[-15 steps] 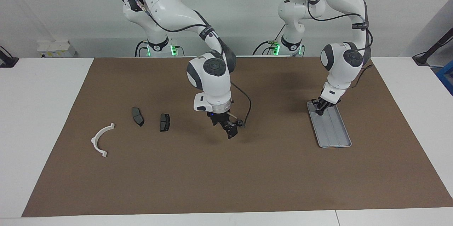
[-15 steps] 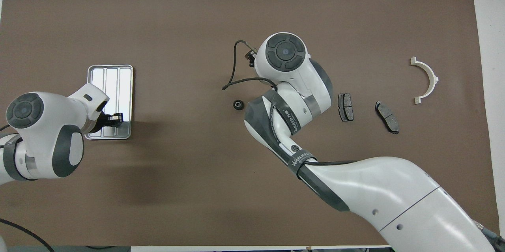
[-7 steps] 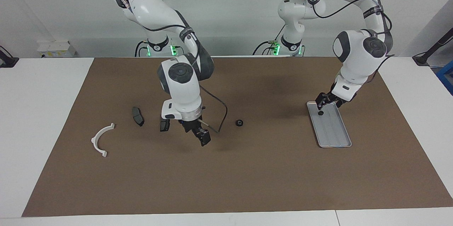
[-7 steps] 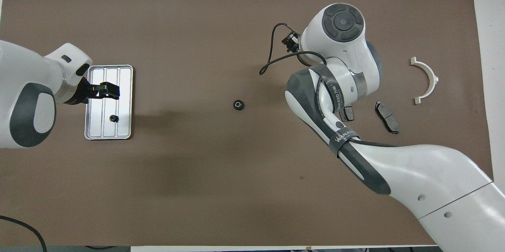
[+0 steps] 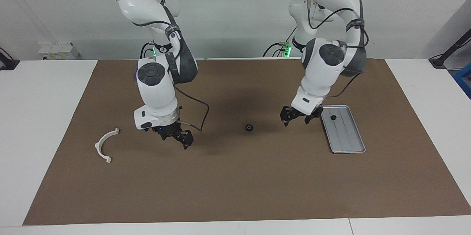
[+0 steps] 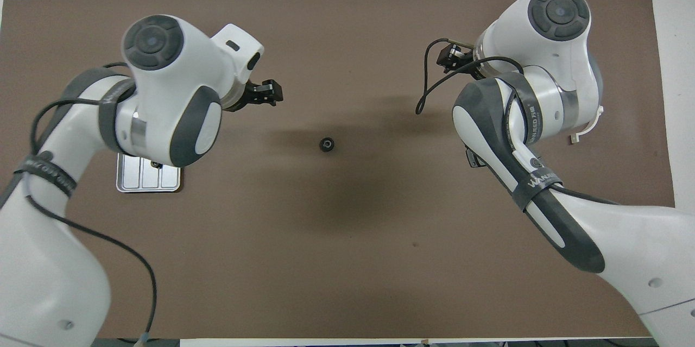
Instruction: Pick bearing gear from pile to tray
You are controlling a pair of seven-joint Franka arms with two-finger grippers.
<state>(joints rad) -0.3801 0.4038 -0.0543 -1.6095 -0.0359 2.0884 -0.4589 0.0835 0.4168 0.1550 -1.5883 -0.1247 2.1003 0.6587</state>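
One black gear (image 5: pixel 333 117) now lies in the tray (image 5: pixel 349 143), and the left pincer (image 5: pixel 294 118), open and empty, has swung from the tray toward the second gear (image 5: pixel 249 127)

On the dark band (image 6: pixel 535 187) wrapped around my right arm (image 6: pixel 543 135), white capitals read "WANEED" or close to it, the last letters hard to make out; a second dark band (image 6: pixel 529 113) higher on the same arm carries white lettering too small for me to read. My left arm (image 6: pixel 163 97) shows no wording I can make out, and nothing on the table carries a legible label or number
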